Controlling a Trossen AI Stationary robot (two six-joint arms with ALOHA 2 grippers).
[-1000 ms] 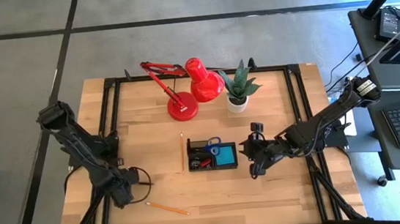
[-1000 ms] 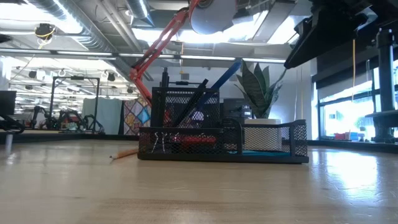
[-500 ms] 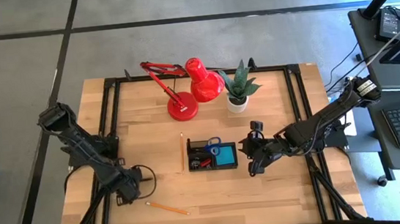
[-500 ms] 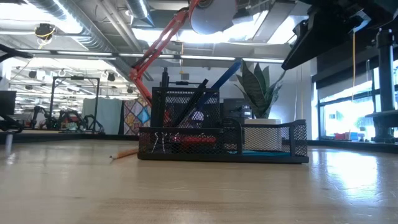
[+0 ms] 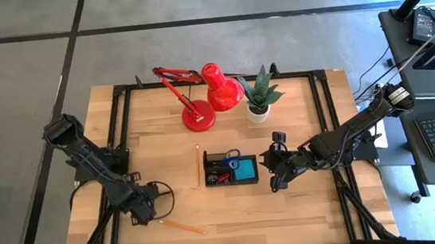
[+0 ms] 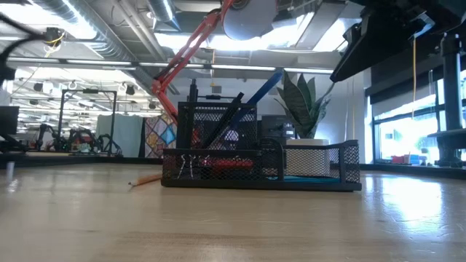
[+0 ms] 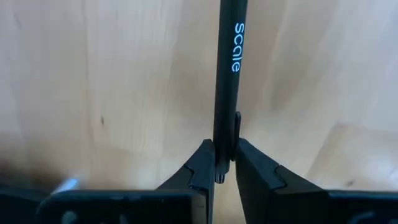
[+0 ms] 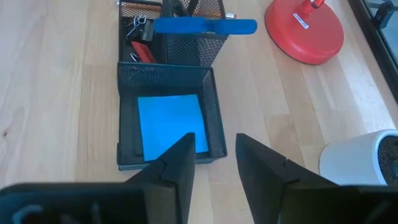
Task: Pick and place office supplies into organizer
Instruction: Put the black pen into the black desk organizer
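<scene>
Left gripper [image 7: 222,163] low over the table [image 5: 289,203] at its front-left, fingers [image 7: 200,167] pinched on a black pen [image 7: 227,74] with "scale" printed on the barrel; pen runs straight out ahead of the fingers, lying along the wood. In the high view the left gripper [image 5: 148,210] sits just beside an orange pencil [image 5: 183,226] lying loose near the front edge.

Right gripper [image 8: 214,158] hangs just right of the organizer [image 5: 231,169], fingers [image 8: 179,163] parted with nothing between them. Organizer sits mid-table; blue note pad [image 8: 171,121] lies flat in its low tray section, blue-handled scissors [image 8: 205,26] stick out of the taller mesh cup, red eraser [image 8: 144,53] and small clip [image 8: 138,25] in the side compartment. Second pencil [image 5: 198,162] lies on the table just left of the organizer, apart from it.

Red lamp [image 5: 206,91] and potted plant [image 5: 259,95] stand at the back of the table.
</scene>
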